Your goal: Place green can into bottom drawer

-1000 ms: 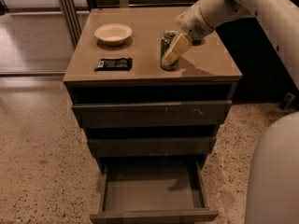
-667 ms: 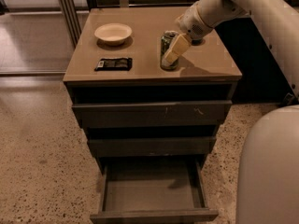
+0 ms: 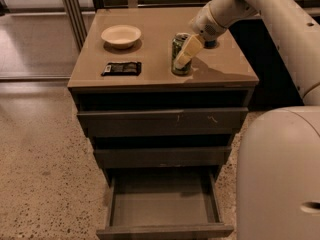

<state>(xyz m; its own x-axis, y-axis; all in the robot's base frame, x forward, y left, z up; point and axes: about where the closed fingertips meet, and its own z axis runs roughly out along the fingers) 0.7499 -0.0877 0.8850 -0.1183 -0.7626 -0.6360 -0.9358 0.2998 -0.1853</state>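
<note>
The green can [image 3: 177, 48] stands upright on the cabinet top [image 3: 150, 76], right of centre, near the front edge. My gripper [image 3: 182, 58] reaches in from the upper right and is at the can, with a pale part of it lying across the can's right front side. The bottom drawer [image 3: 161, 202] is pulled out wide below and has nothing in it.
A white bowl [image 3: 121, 35] and a flat black packet [image 3: 121, 68] lie on the left of the cabinet top. The top drawer [image 3: 162, 121] and middle drawer [image 3: 162, 157] stand slightly out. My white body [image 3: 280, 174] fills the lower right. Speckled floor lies to the left.
The gripper and can have stayed in place. My white body at the lower right takes up more of the view than before.
</note>
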